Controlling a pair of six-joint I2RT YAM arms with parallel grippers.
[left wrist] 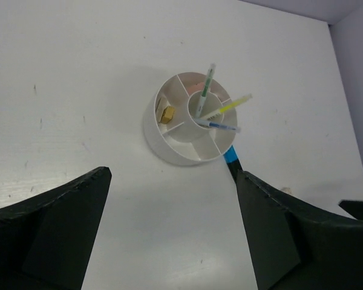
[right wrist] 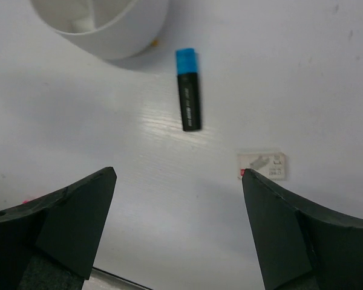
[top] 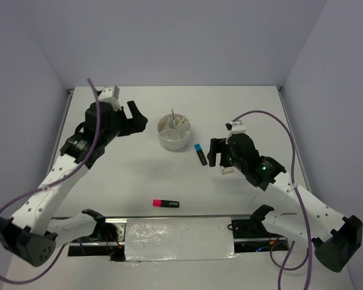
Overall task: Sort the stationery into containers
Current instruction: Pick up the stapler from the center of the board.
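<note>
Right gripper (right wrist: 178, 181) is hovering wide open and empty, the blue-and-black highlighter (right wrist: 188, 90) lying just ahead, lengthwise between its jaws. It is probably needing to advance, descend and pinch the black barrel crosswise, clearing the small white eraser (right wrist: 261, 165) beside one finger. Beyond, the divided white cup (right wrist: 109, 30) is waiting, with the left gripper (left wrist: 172, 175) gaping empty near it.

1. A white cup (left wrist: 151, 133) is shown ahead of the black left gripper (left wrist: 172, 181).
2. A green pen (left wrist: 206, 89), a yellow stick (left wrist: 231, 105), a blue pen (left wrist: 222, 126) and a tan piece (left wrist: 167, 115) are seen inside.
3. A blue-and-black highlighter (right wrist: 188, 90) and a white, red-marked eraser (right wrist: 261, 165) are shown ahead of the black right gripper (right wrist: 178, 175).
</note>
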